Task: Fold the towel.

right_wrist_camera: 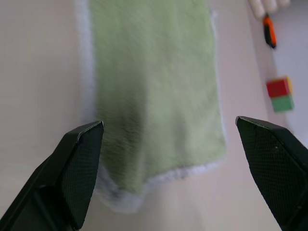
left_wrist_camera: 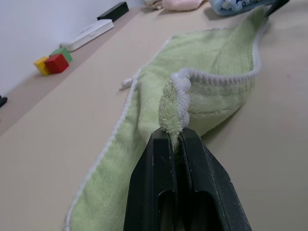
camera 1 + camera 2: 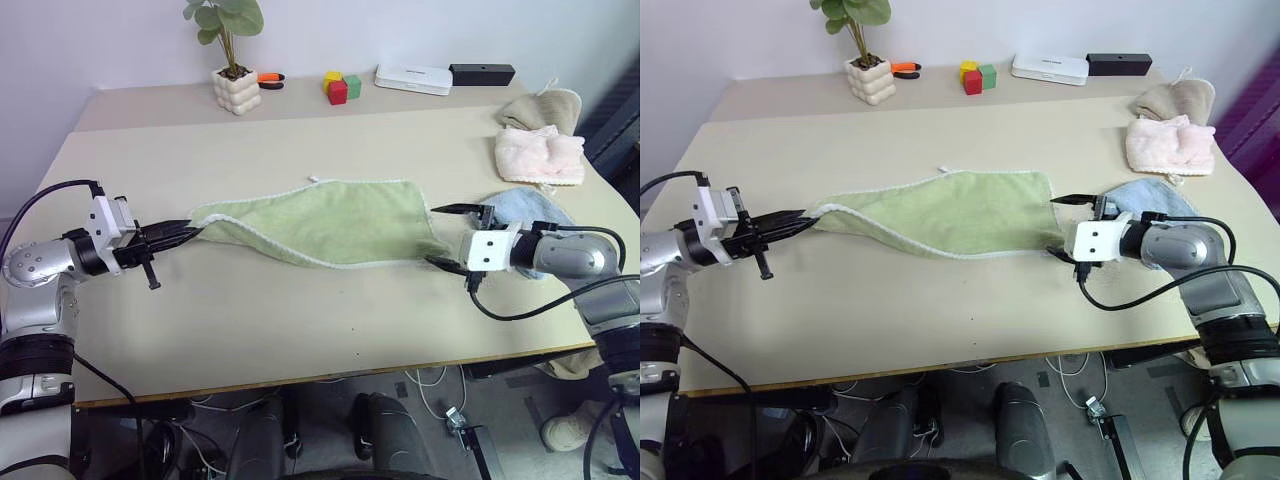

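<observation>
Left wrist view shows the left end effector (image 2: 176, 144) pinching the towel (image 3: 330, 222); right end effector (image 1: 168, 159) gapes, level over the desk (image 3: 300, 310).

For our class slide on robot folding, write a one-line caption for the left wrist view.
Left gripper shut on a bunched corner of the light green towel spread on the table.

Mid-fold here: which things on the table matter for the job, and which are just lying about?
In the job:
green towel
left hand, shut on the towel's end
right hand, open beside its other end

Lying about:
pink cloth
blue cloth
beige cloth
potted plant
coloured blocks
</observation>
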Robot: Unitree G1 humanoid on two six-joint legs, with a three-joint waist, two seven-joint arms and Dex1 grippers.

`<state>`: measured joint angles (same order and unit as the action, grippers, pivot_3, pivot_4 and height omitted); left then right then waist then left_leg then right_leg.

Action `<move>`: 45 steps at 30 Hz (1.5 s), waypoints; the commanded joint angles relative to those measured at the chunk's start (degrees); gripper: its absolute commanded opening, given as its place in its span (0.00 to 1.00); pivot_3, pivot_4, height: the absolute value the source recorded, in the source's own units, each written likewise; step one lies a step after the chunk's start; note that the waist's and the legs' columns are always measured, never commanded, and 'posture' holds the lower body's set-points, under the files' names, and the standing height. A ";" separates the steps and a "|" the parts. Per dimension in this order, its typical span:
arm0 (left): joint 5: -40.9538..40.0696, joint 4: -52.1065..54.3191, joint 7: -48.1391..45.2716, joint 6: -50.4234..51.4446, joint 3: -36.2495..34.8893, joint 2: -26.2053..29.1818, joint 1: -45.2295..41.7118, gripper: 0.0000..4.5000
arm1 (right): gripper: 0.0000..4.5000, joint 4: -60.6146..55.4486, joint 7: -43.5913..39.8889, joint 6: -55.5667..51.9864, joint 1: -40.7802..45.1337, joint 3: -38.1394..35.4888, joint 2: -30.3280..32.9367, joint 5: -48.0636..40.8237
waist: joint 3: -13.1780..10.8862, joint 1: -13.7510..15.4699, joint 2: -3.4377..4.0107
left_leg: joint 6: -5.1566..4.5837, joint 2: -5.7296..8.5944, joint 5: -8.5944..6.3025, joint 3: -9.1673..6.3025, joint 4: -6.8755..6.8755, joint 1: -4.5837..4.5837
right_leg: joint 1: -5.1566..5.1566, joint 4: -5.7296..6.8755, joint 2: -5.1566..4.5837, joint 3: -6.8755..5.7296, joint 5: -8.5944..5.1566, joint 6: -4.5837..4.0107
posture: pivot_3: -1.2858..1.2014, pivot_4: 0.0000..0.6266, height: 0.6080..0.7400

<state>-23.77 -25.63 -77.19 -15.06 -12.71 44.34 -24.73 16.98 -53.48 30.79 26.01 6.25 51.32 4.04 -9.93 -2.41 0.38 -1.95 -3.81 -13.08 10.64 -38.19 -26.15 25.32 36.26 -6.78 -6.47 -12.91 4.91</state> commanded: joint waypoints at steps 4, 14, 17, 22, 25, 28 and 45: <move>-1.09 2.57 0.96 0.39 -1.39 0.33 0.78 0.00 | 0.99 1.63 -4.39 7.70 1.01 0.67 3.84 1.15 | 0.00 0.29 0.00 | 0.00 0.00 0.00 0.00 -0.01 0.06 | -0.06 0.00 0.00 0.00 0.00 0.00 | 0.52 0.24 1.00; -1.32 3.61 1.52 0.75 -0.92 0.25 0.58 0.00 | 0.94 13.17 11.74 21.12 7.45 5.03 3.63 22.11 | 0.00 -0.07 -0.01 | 0.02 -0.02 -0.01 0.13 0.03 0.40 | -0.24 0.00 -0.02 0.09 -0.01 -0.01 | 0.52 0.24 1.00; -1.39 3.79 1.45 0.86 -1.09 0.48 0.83 0.00 | 0.69 15.25 14.73 21.18 9.36 5.86 2.83 23.89 | 0.00 -0.06 -0.01 | 0.03 -0.02 -0.01 0.16 0.05 0.43 | -0.25 0.00 -0.02 0.11 -0.02 -0.01 | 0.52 0.24 1.00; -1.34 3.86 1.46 0.90 -1.18 0.53 1.18 0.00 | 0.10 15.90 17.21 23.24 11.36 6.71 2.37 23.86 | 0.00 -0.10 0.00 | 0.04 -0.02 0.00 0.20 0.05 0.46 | -0.25 0.01 -0.02 0.13 -0.01 -0.01 | 0.52 0.24 1.00; -1.32 4.07 1.33 0.92 -1.24 0.69 1.73 0.00 | 0.01 14.16 14.70 25.58 10.70 7.21 3.46 19.71 | 0.00 -0.05 0.00 | 0.04 -0.02 0.00 0.20 0.05 0.48 | -0.29 0.01 -0.02 0.13 -0.02 -0.01 | 0.52 0.24 1.00; -2.08 4.76 -0.20 2.10 -2.07 2.36 4.01 0.00 | 0.01 11.49 10.56 27.48 9.25 7.64 6.91 15.52 | -0.01 -0.04 0.01 | 0.04 -0.02 0.00 0.19 0.08 0.63 | -0.42 0.00 -0.03 0.14 -0.03 0.01 | 0.52 0.24 1.00; 12.39 -37.74 20.75 -6.10 1.76 -4.95 -34.14 0.00 | 0.01 40.15 26.16 12.02 39.34 11.13 -8.71 24.63 | -0.04 -0.07 -0.06 | -0.01 0.04 0.01 0.18 -0.04 0.75 | -0.62 0.02 0.02 0.12 0.01 0.00 | 0.52 0.24 1.00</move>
<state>-13.40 -60.21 -60.11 -19.16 -10.75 38.05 -54.23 53.80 -35.12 46.04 59.77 18.03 42.04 25.36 -9.97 -2.48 0.33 -1.96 -3.77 -13.07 10.85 -38.22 -25.44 24.75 36.31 -6.77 -6.34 -12.90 4.92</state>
